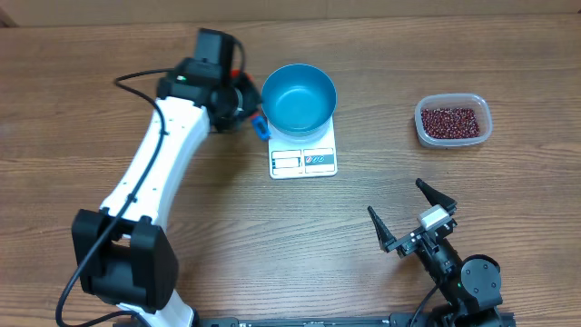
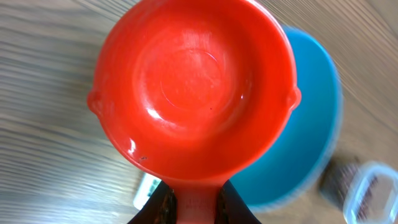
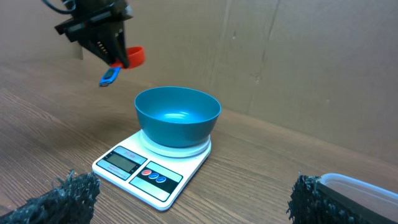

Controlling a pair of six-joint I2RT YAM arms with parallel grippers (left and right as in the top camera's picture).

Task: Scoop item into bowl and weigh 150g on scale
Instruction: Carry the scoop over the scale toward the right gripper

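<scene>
The blue bowl stands on the white scale, and its inside shows only blue. Dark red-brown beans fill a clear tub at the right. My left gripper hovers just left of the bowl, shut on the handle of a red scoop. The scoop's cup is empty, and its blue handle end sticks out toward the scale. In the left wrist view the bowl lies behind the scoop. My right gripper stands open near the front edge, with nothing between its fingers.
The left arm stretches across the left half of the table. A brown cardboard wall rises behind the scale and bowl. The tub's rim sits close to my right finger.
</scene>
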